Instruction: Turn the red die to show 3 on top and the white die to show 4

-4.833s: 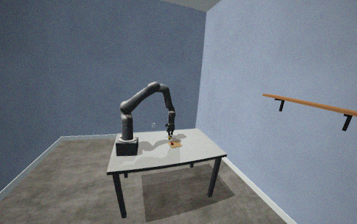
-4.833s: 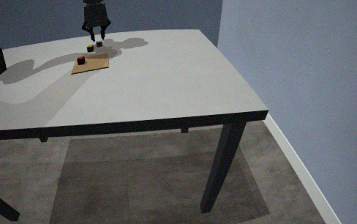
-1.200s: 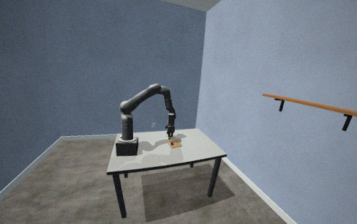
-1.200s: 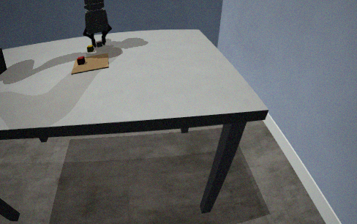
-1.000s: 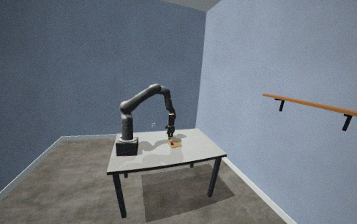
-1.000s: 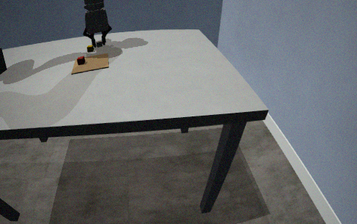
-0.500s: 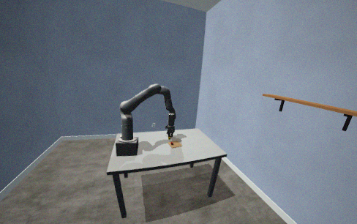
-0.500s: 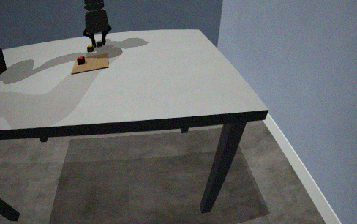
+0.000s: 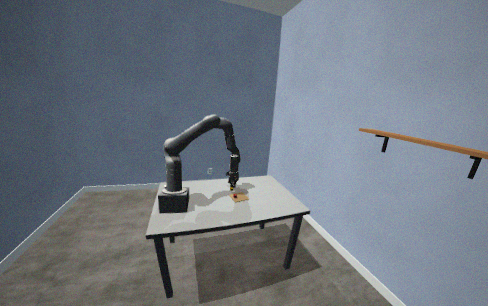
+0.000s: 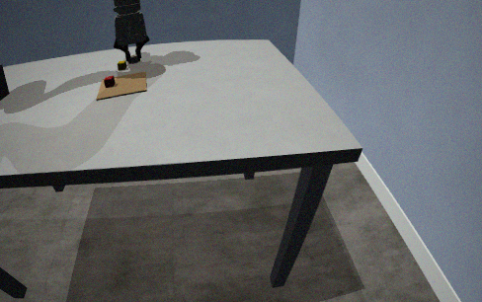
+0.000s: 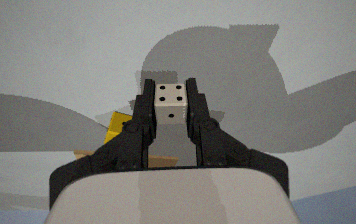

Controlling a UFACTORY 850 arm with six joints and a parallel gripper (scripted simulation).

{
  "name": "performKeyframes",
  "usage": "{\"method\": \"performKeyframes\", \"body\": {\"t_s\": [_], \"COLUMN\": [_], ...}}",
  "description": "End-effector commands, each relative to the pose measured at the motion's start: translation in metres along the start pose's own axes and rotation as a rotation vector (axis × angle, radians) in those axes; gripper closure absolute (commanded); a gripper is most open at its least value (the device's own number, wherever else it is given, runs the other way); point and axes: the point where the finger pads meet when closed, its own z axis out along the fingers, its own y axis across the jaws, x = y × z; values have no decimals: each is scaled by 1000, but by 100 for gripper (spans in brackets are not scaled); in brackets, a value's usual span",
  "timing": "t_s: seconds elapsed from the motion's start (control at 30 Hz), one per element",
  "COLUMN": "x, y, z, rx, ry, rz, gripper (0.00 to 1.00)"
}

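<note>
My gripper (image 11: 170, 91) stands upright near the middle of the table's far side, and its two fingers press on both sides of the white die (image 11: 171, 102). The die's face toward the wrist camera shows four pips, and a side face shows one. It is low over the bare table top, just past the mat's far edge. The yellow die (image 11: 119, 126) lies just left of the fingers, off the mat; it also shows in the exterior view (image 10: 121, 64). The red die (image 10: 109, 81) sits on the left part of the brown mat (image 10: 122, 85). In the exterior view the gripper (image 10: 132, 58) hides the white die.
The arm's base (image 9: 173, 199) stands on the table's left end. A wooden shelf (image 9: 425, 144) hangs on the right wall, far from the table. The table's edges are well away from the mat.
</note>
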Motion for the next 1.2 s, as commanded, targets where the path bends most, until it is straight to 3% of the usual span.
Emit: {"method": "performKeyframes", "body": {"t_s": [0.0, 1.17], "x": [0, 0], "y": [1, 1], "z": [-1, -6], "rx": [-2, -2], "ry": [0, 0], "rz": [0, 0], "gripper": [79, 79]}}
